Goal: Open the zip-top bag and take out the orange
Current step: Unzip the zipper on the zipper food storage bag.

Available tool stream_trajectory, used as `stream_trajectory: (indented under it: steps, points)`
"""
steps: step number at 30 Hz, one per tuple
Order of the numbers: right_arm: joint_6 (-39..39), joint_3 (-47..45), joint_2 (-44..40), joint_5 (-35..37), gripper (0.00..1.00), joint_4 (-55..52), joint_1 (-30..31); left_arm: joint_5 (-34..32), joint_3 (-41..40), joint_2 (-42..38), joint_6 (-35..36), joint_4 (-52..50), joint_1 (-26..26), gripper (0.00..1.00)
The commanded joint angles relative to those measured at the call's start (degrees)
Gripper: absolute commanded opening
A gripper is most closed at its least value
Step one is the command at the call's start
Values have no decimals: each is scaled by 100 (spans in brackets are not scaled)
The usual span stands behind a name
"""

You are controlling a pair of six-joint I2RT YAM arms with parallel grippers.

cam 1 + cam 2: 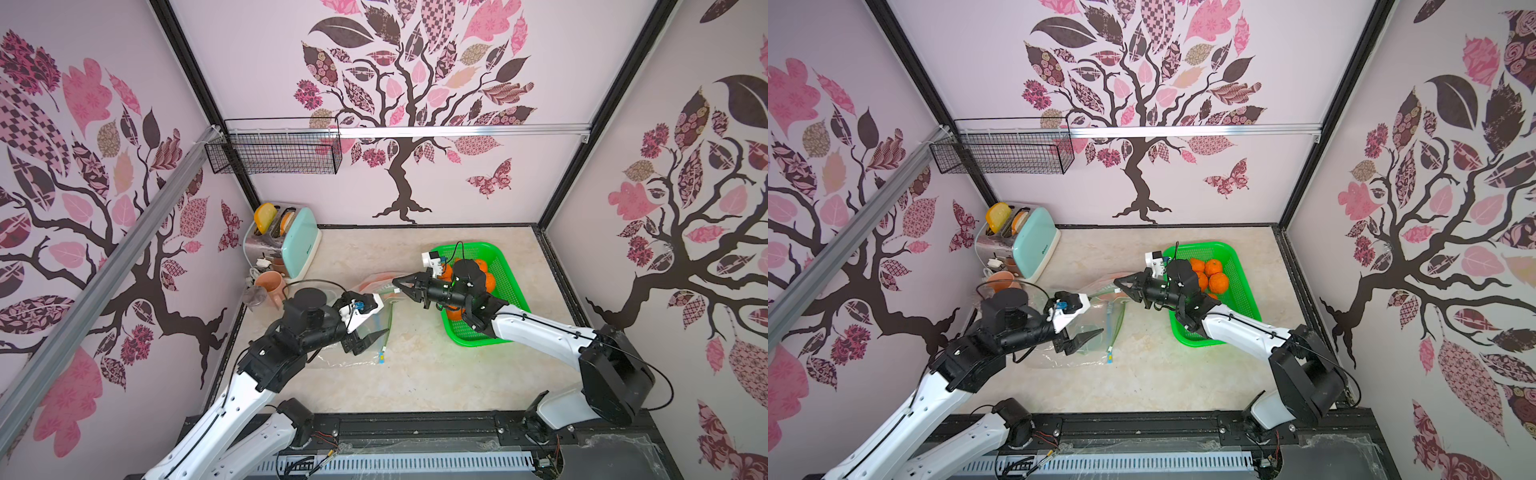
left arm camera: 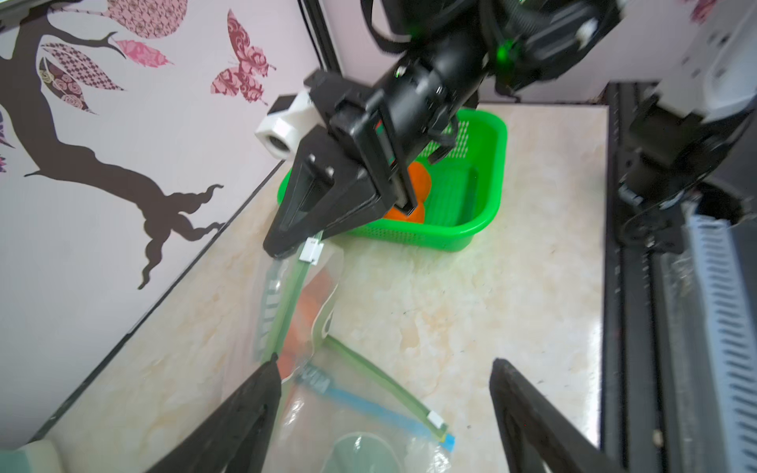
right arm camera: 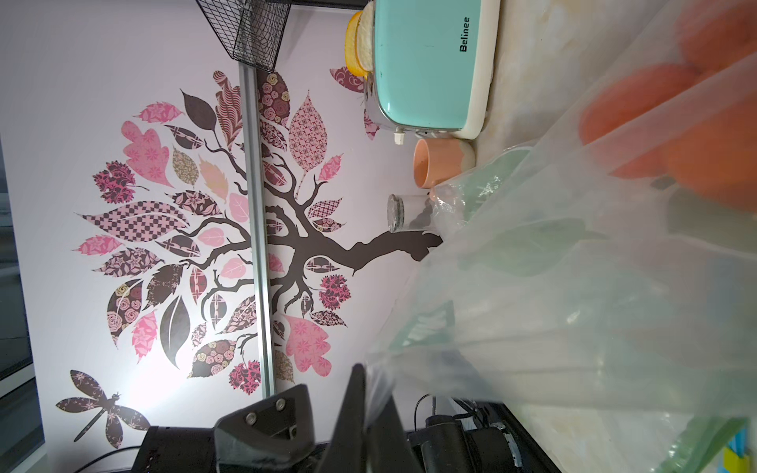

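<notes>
Tabletop (image 1: 415, 374) of pale marble lies bare along its near side and middle. A mint-green toaster (image 1: 299, 243) and a peach mug (image 1: 270, 286) crowd the far left corner. A bright green plastic basket (image 1: 478, 341) of loose oranges (image 1: 1214, 274) sits at the right. The clear zip-top bag (image 1: 380, 316) with a green zip strip lies left of centre. The right gripper (image 1: 395, 282) is clamped on the bag's far top edge, beside its white slider (image 2: 311, 250). The left gripper (image 1: 372, 338) hangs over the bag's near half, jaws wide apart and holding nothing. The orange (image 2: 305, 311) shows blurred through the plastic at the far end, near the right gripper.
</notes>
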Motion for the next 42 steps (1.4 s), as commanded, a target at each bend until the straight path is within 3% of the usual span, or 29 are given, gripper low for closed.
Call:
stream_trajectory:
  steps: [1, 5, 9, 15, 16, 18, 19, 21, 22, 23, 24, 26, 29, 34, 39, 41, 42]
  points:
    - [74, 8, -185, -160, 0, 166, -10, -930, 251, 442, 961, 417, -99, 80]
    - [67, -67, -299, -138, 0, 158, -15, -1024, 238, 824, 1192, 948, -101, 73]
    - [75, -81, -330, -173, 0, 157, -16, -1401, 98, 858, 1167, 1283, -100, 54]
    - [124, -97, -327, -240, 1, 190, -16, -1527, -96, 805, 1224, 1589, -104, 5]
    - [111, -99, -339, -247, 4, 192, -20, -1500, -103, 805, 1219, 1571, -108, 0]
    - [101, -100, -352, -256, 10, 184, -77, -1455, -135, 796, 1219, 1557, -108, 0]
    - [83, -108, -363, -269, 20, 179, -128, -1424, -151, 785, 1217, 1546, -108, 0]
    - [-146, -45, -370, -474, 51, 175, -327, -1360, -169, 769, 1173, 1476, -108, 0]
    - [-466, -3, -397, -621, 62, 179, -536, -1344, -175, 761, 1156, 1420, -109, 0]
    - [-988, -9, -491, -703, 64, 138, -750, -1302, -186, 749, 1137, 1376, -114, 0]
    - [-1598, -61, -610, -741, 59, 101, -915, -1256, -220, 748, 1127, 1337, -111, 0]
    - [-3588, -284, -1022, -755, 55, -160, -1190, -1108, -240, 760, 1162, 1199, -107, 0]
    - [-7112, -746, -1663, -203, 69, -968, -1006, -1058, -169, 748, 1081, 970, -83, 0]
    - [-10846, -838, -1649, -404, 81, -2022, -1000, -730, -60, 716, 1091, 477, 58, 0]
    - [-12059, -1057, -1564, -1095, 93, -1460, -987, -438, -104, 536, 1083, 512, 185, 0]
    - [-12548, -1073, -1494, -1154, 94, -1429, -845, -322, -117, 495, 1108, 503, 208, 0]
    - [-12802, -944, -1404, -1281, 89, -1661, -775, -283, -134, 490, 1114, 515, 214, 0]
